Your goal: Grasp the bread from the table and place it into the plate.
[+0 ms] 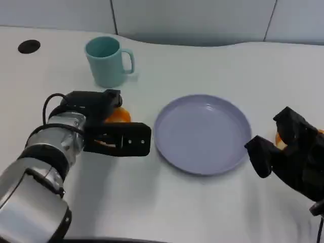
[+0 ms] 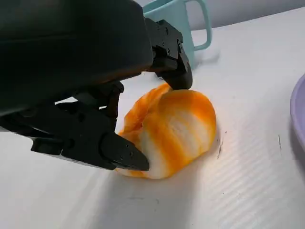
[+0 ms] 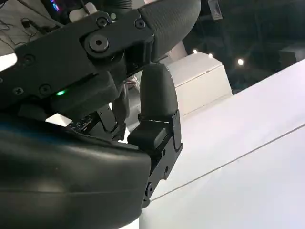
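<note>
Bread: we see an orange-and-white swirled bun [image 2: 169, 131], rounded and glossy, with pale streaks running across its orange crust; it lies on the desk [image 1: 152, 202], left of the plate and in front of the mug, not in the plate.
Bread from the head view: just an orange patch [image 1: 117, 115] peeks out behind the left hand.
Left hand: our left hand [image 1: 109, 129] reaches over the bread; in the left wrist view one fingertip [image 2: 126, 155] touches the bun's near lower side and another finger [image 2: 174, 67] sits against its far upper side, so the fingers bracket it. The bun rests on the desk.
Right hand: our right hand [image 1: 288, 152] hangs just to the right of the plate, fingers curled inward; the right wrist view shows nothing in them. A sliver of orange [image 1: 279, 139] shows beside it, too hidden for us to identify.
Plate: a round lilac plate [image 1: 202, 134] lies flat at the middle of the desk, nothing on it.
Mug: a teal mug [image 1: 107, 61] stands upright behind the left hand, handle pointing right.
</note>
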